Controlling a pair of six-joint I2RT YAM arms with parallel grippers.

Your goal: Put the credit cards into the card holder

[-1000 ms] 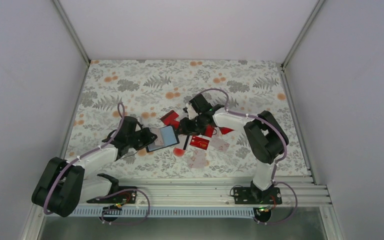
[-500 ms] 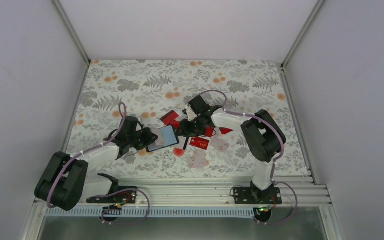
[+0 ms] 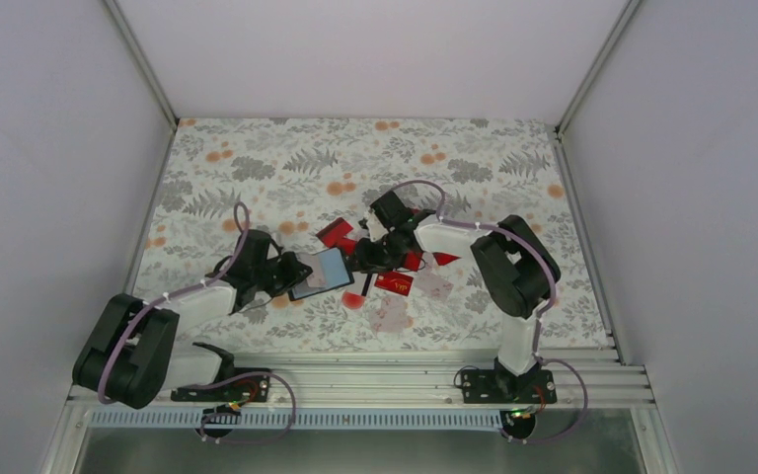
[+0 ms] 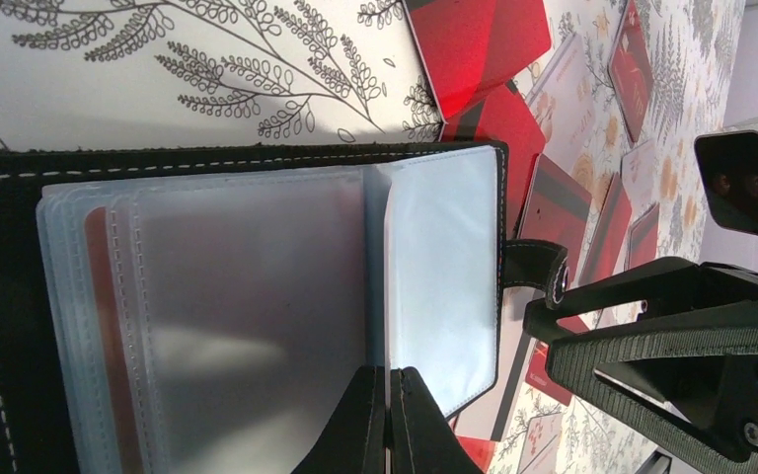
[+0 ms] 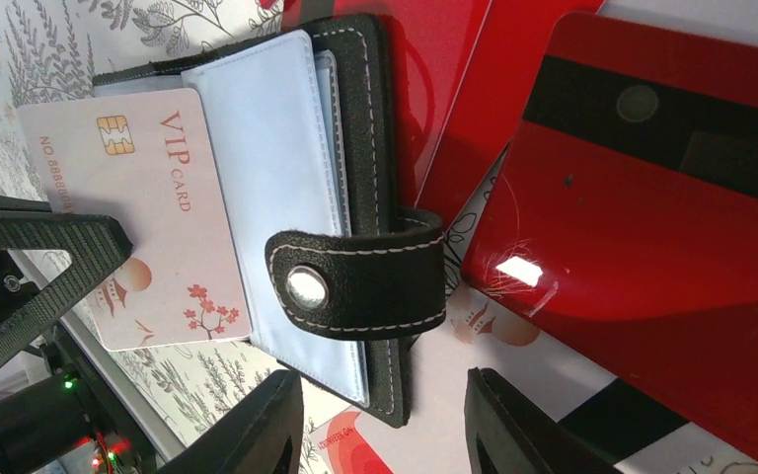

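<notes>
- Since a second ago the right arm has folded its elbow slightly leftward, bringing its jaws a little closer to the holder. The left arm has drawn its shoulder up a touch, and the holder lies where it did.
- The black rectangular wallet-like card holder lies open on the floral-patterned tabletop between the two sets of jaws, with its shiny grey-blue inner face up.
- The left jaws are closed tight, pinching the edge of a pale pink VIP card.
- The right jaws stand partway open at the holder's other side, just by its black stitched snap strap. Their fingers are spread and nothing is clamped between them.
- The pale pink VIP card with a gold chip and blossom print is held at the sleeves, one long edge against the pale blue sleeve. How far in it sits cannot be told.
- Flat red rectangular credit cards lie scattered on the tabletop around the right jaws.
- A red card with a black stripe lies just beside the strap.
- A red card with gold lettering lies on the near side of the right jaws.
- Two pale patterned cards lie nearer the arm bases.
</notes>
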